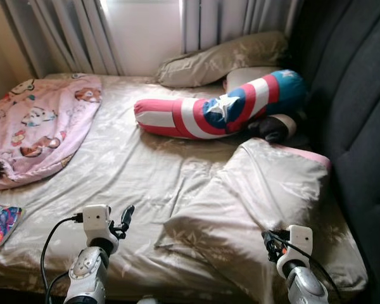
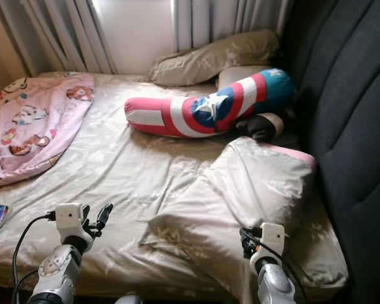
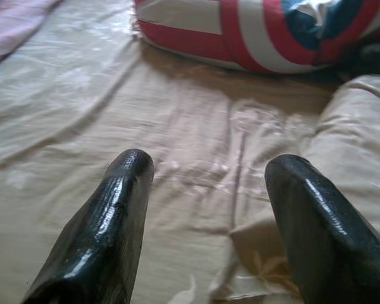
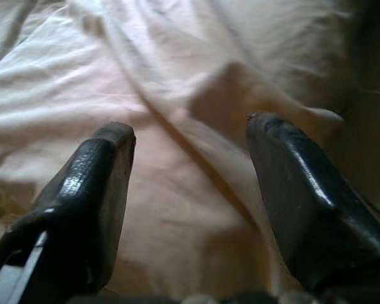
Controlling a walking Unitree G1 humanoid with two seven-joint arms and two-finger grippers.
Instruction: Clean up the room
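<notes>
1. Both grippers have their jaws spread wide, nothing between them. The left gripper (image 3: 206, 190) hovers low over the bare sheet near the foot edge of the bed (image 1: 114, 171); its fingers (image 3: 107, 215) point up the bed toward the striped bolster.
2. The right gripper (image 4: 190, 183) sits over the rumpled beige pillow (image 1: 253, 190), fingers (image 4: 304, 196) apart above the fabric. Whether they touch the cloth I cannot tell.
3. That pillow lies crooked along the bed's right side, close to the dark padded headboard (image 1: 361, 101), with its near corner reaching the foot edge. A strip of pink shows at its far end.
4. A red, white and blue bolster (image 1: 221, 107) with a white star lies across the far half of the bed, its blue end up against the headboard.
5. Just beside the bolster's near side, against the headboard, sits a small dark thing with a pale band (image 1: 275, 126); too dim to identify.
6. Two more beige pillows lie in the far right corner: one long (image 1: 221, 60), below the curtains (image 1: 69, 31), and a smaller one (image 1: 250, 76) partly hidden behind the bolster.
7. A pink cartoon-print blanket (image 1: 38, 126) is bunched over the far left corner and left side.
8. A colourful book (image 1: 1, 223) rests at the left edge near the foot.
9. The sheet is creased throughout.
</notes>
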